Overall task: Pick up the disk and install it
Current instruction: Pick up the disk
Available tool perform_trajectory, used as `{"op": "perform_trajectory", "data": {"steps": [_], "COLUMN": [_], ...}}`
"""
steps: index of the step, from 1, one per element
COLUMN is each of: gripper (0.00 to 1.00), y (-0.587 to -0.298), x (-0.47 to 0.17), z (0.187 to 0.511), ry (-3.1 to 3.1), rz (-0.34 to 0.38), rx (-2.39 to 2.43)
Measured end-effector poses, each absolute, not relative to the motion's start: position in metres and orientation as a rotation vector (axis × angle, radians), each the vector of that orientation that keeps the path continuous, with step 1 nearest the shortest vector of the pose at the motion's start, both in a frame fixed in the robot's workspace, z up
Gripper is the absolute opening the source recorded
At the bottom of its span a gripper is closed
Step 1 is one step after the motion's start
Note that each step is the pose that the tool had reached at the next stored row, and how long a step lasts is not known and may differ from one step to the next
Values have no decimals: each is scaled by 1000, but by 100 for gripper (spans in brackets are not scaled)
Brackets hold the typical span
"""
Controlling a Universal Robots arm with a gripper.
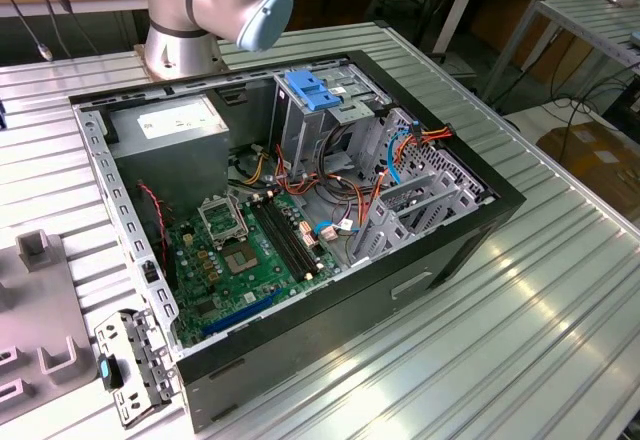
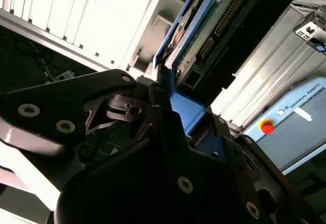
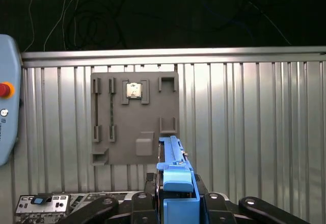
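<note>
We note gripper (image 3: 177,196) clamped on disk (image 3: 172,158) edges, free above table (image 3: 254,132); exterior view adds case (image 1: 400,285), arm (image 1: 215,0) at its 11 o'clock.

The computer case (image 1: 400,290) lies open on the worktop (image 1: 540,360). The arm's base (image 1: 180,45) stands just behind its far corner, at the exterior view's left. Inside the case, the power supply (image 1: 175,125) fills the far left corner and the motherboard (image 1: 240,250) lies nearer. The drive cage (image 1: 320,130) stands to their right, with a bracket (image 1: 312,90) on top. A fixture plate (image 1: 30,310) lies left of the case, and a metal panel (image 1: 135,360) lies by the near corner. In the first wrist view the disk (image 3: 172,155) sits clamped in the claw (image 3: 175,193), over the worktop.
</note>
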State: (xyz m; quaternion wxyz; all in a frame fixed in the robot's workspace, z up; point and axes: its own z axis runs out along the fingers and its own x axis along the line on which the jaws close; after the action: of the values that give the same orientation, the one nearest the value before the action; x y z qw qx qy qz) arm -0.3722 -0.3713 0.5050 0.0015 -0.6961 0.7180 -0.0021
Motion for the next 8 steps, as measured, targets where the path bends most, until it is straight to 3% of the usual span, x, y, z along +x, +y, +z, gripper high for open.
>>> {"op": "perform_trajectory", "data": {"steps": [8], "gripper": [37], "y": [-371], "x": [-363], "z": [505], "ry": [2253], "rz": [-7], "rx": [-2184]}}
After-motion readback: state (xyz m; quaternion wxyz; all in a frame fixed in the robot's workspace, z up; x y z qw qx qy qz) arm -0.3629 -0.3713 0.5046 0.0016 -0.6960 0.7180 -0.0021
